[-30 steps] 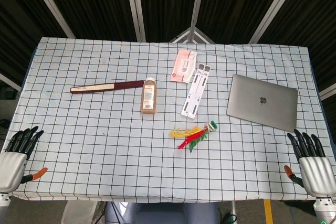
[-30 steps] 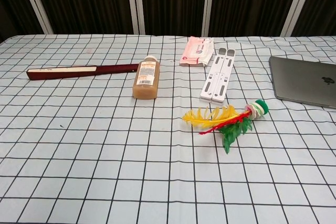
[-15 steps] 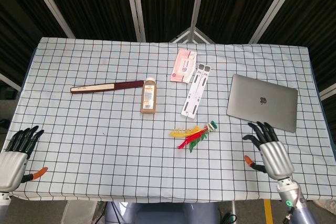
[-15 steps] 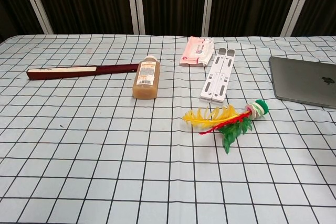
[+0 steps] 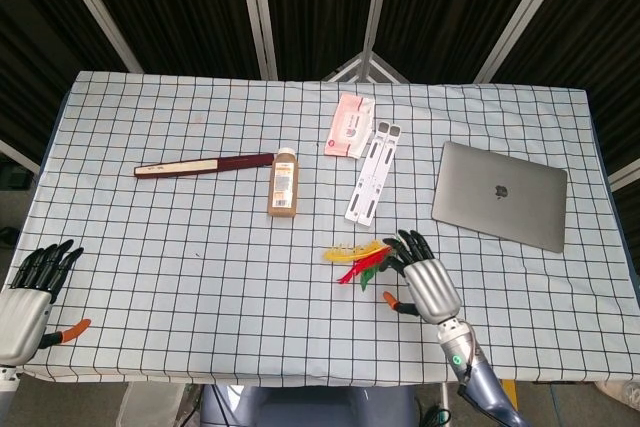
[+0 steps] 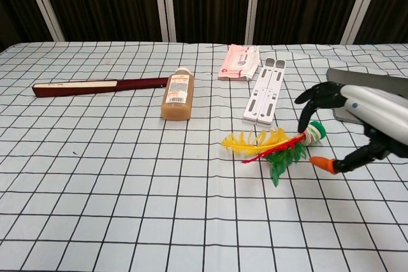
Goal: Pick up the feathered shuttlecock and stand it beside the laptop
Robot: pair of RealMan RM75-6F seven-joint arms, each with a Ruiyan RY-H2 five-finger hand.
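Observation:
The feathered shuttlecock [image 5: 358, 257] [image 6: 271, 144] lies on its side mid-table, yellow, red and green feathers pointing left, its green-and-white base to the right. My right hand [image 5: 425, 282] [image 6: 357, 122] hovers over the base end, fingers spread and curved, thumb below; nothing is held. The grey laptop [image 5: 500, 194] [image 6: 370, 97] lies closed to the right of the shuttlecock. My left hand [image 5: 28, 297] rests open at the table's front left corner, seen only in the head view.
A brown bottle [image 5: 283, 182] lies left of centre. A white folding stand [image 5: 372, 172] and a pink packet [image 5: 351, 125] lie behind the shuttlecock. A dark red closed fan [image 5: 205, 164] lies at the left.
My right hand has swept from the table's front right corner leftward to just over the shuttlecock's base. The left hand and the objects have stayed put.

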